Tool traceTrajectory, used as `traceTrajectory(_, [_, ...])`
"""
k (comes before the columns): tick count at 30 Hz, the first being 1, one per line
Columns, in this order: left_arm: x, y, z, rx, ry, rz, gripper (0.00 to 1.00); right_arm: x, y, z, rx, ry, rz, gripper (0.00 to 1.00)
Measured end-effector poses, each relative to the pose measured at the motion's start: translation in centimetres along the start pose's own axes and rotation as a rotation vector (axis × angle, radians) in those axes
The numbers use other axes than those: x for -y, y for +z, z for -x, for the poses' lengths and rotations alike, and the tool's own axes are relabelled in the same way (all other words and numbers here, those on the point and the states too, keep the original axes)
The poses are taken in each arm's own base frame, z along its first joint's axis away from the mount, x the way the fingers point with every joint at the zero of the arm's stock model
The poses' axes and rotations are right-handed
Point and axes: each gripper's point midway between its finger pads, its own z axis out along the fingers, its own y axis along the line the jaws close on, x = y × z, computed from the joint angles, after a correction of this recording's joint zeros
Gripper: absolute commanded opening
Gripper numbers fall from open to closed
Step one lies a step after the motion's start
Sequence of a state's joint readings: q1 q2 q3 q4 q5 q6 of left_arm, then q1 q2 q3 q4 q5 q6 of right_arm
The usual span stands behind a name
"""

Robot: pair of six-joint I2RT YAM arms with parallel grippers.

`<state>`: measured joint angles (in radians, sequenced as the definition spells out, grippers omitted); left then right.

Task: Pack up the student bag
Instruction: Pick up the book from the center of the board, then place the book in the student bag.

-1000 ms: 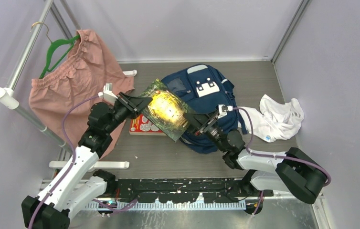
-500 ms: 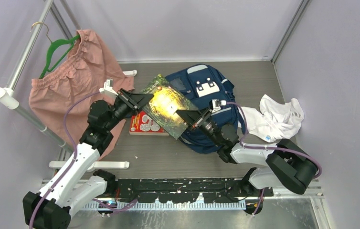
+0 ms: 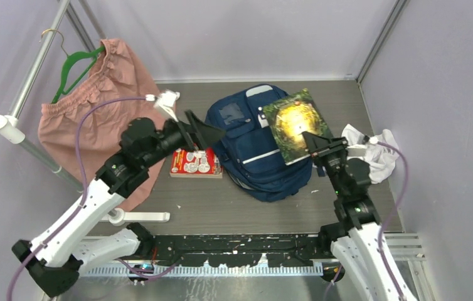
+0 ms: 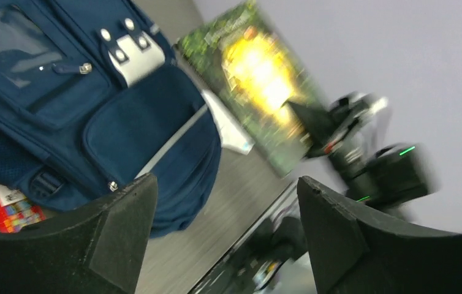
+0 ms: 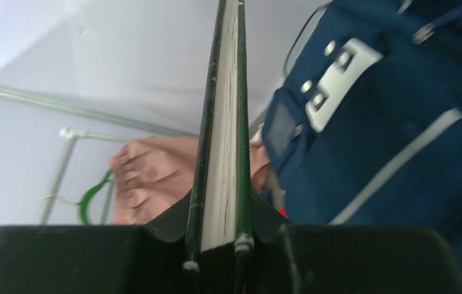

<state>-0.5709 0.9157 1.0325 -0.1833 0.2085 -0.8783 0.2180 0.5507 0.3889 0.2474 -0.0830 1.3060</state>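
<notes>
The student bag (image 3: 256, 160) lies flat mid-table, navy with white stripes and a white patch, and it also fills the left part of the left wrist view (image 4: 94, 92). My right gripper (image 3: 317, 142) is shut on the lower corner of a green hardback book (image 3: 292, 119), which it holds up in the air over the bag's right side. In the right wrist view the book (image 5: 221, 122) stands edge-on between the pads of that gripper (image 5: 221, 211). My left gripper (image 3: 204, 134) hovers open and empty at the bag's left edge. Its fingers (image 4: 118, 236) frame bare table.
A red picture book (image 3: 194, 163) lies flat left of the bag. Pink shorts (image 3: 99, 110) hang on a green hanger (image 3: 71, 66) from the rail at far left. A white cloth (image 3: 372, 153) is crumpled at the right, close behind my right wrist.
The left gripper let go of the green book and opened. The right gripper closed on it and carried it right, from between the arms to above the bag's right side.
</notes>
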Motion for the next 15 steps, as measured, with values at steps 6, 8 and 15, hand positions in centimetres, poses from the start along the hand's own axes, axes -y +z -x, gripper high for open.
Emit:
traceTrajectory(6, [1.6, 4.1, -9.2, -0.253, 0.426, 0.112, 0.89, -3.4, -5.0, 7.2, 0.213, -0.373, -0.351, 0.01])
traceTrajectory(8, [0.8, 5.9, -13.4, -0.346, 0.619, 0.18, 0.89, -3.2, -5.9, 8.9, 0.245, -0.468, -0.462, 0.01])
traceTrajectory(15, [-3.7, 7.1, -26.2, -0.655, 1.18, 0.269, 0.86, 0.1, -10.5, 11.0, 0.221, -0.697, -0.757, 0.0])
